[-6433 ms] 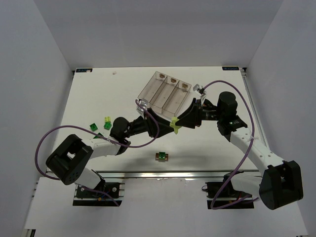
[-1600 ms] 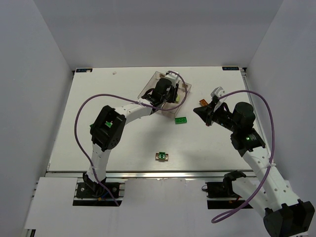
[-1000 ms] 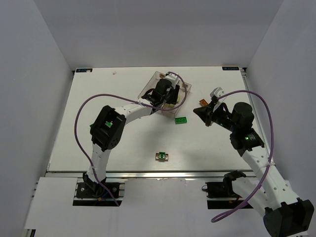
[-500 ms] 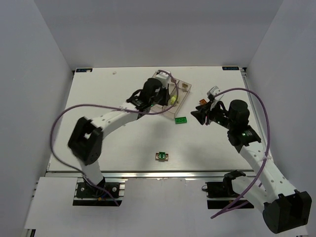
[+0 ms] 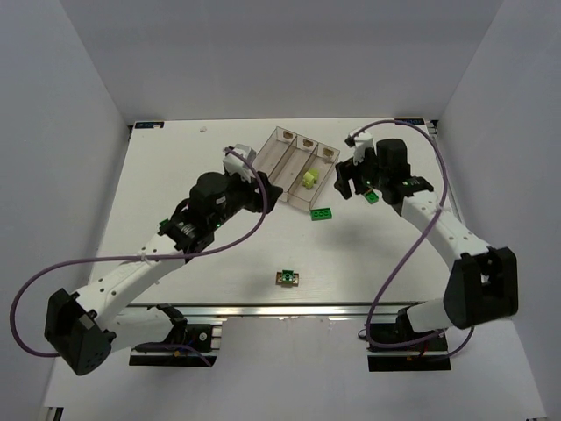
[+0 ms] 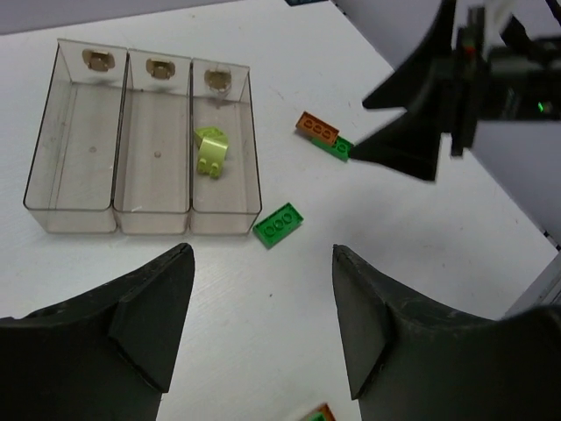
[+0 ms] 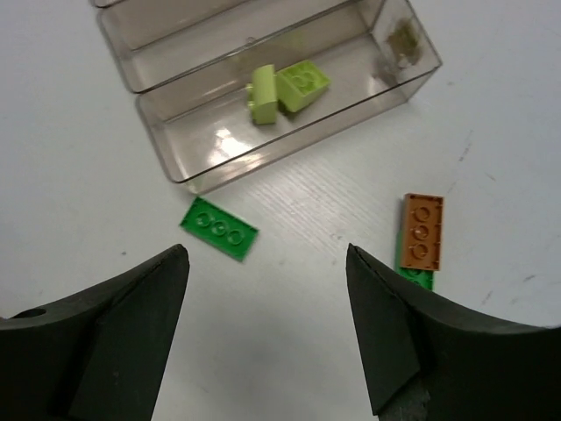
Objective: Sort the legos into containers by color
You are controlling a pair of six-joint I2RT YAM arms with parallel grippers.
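Observation:
The containers (image 5: 279,158) are three joined clear bins at the table's back middle. The rightmost bin (image 6: 235,189) holds two pale yellow-green legos (image 5: 308,180) (image 6: 210,152) (image 7: 289,86). A flat green lego (image 5: 322,213) (image 6: 280,224) (image 7: 219,228) lies on the table just in front of that bin. An orange-brown lego (image 6: 317,129) (image 7: 422,230) rests on a green one (image 5: 372,196) (image 7: 414,277) to the right. My left gripper (image 5: 264,191) (image 6: 263,254) hovers open and empty before the bins. My right gripper (image 5: 349,182) (image 7: 267,254) is open and empty beside the orange-brown lego.
A small green and brown lego (image 5: 287,278) lies alone near the table's front edge, and its tip shows in the left wrist view (image 6: 317,414). The two other bins (image 6: 74,132) hold nothing. White walls enclose the table on three sides.
My left arm pulled back out of the bins and opened, leaving the yellow-green legos in the rightmost bin. My right arm moved toward the table's back and opened.

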